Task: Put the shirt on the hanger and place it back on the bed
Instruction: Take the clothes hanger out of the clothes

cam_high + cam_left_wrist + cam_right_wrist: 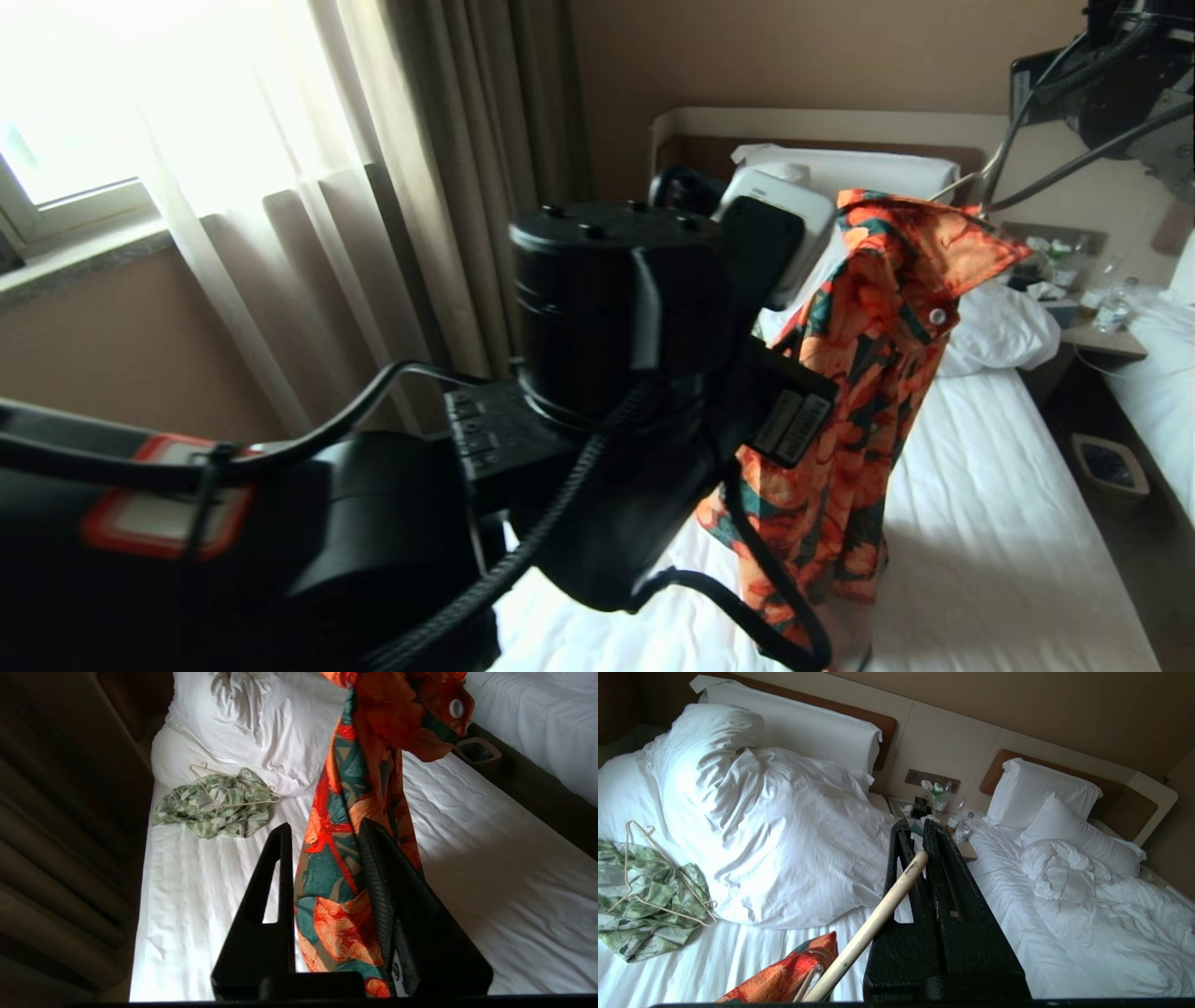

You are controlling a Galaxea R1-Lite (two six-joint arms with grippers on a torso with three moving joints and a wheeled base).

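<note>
The orange-flowered shirt (868, 373) hangs in the air above the bed (990, 523), its collar draped over the thin cream hanger (957, 187). In the right wrist view my right gripper (915, 830) is shut on the hanger (873, 924), with a corner of the shirt (794, 970) below it. My left gripper (324, 825) is open around the lower part of the hanging shirt (341, 858). One finger lies against the cloth and a narrow gap shows at the other. In the head view the left wrist hides its fingers.
A pale green-and-white shirt with its own thin hanger (215, 802) lies crumpled by the bunched duvet (775, 830). A nightstand with bottles (957, 830) and a waste bin (1109, 465) stand between this bed and a second white bed (1087, 896). Curtains (420, 187) hang on the left.
</note>
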